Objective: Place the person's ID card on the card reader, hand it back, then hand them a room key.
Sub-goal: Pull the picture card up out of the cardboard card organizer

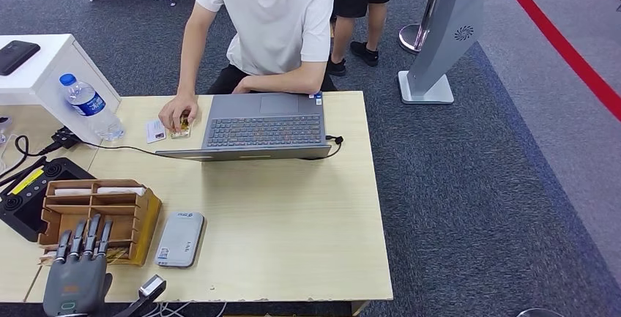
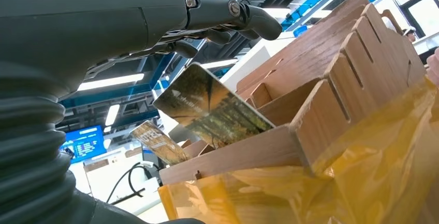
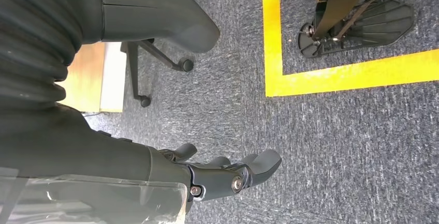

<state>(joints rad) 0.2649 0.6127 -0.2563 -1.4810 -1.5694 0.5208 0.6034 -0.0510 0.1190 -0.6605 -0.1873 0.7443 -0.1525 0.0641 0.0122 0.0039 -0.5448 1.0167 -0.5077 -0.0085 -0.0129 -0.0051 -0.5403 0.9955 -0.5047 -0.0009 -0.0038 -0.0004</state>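
The left hand [image 1: 75, 262] hovers at the near end of the wooden card organizer [image 1: 110, 211], fingers extended and slightly apart, holding nothing. In the left wrist view the fingers [image 2: 233, 14] reach out above the organizer's slots, apart from a room key card [image 2: 212, 107] printed with a forest scene that stands tilted in the near slot; a second card [image 2: 158, 144] leans beside it. The right hand [image 3: 228, 175] hangs over grey carpet, fingers loosely extended, empty. On the light wooden table [image 1: 293, 222] a grey card reader [image 1: 180, 239] lies just beside the organizer, nothing resting on it. A person in a white shirt sits across the table; their hand [image 1: 178, 112] rests on the tabletop left of an open laptop [image 1: 260, 127], fingertips at a small card [image 1: 181, 127], with a white ID card [image 1: 155, 130] lying just beside it. A water bottle [image 1: 89, 106] stands near the left edge.
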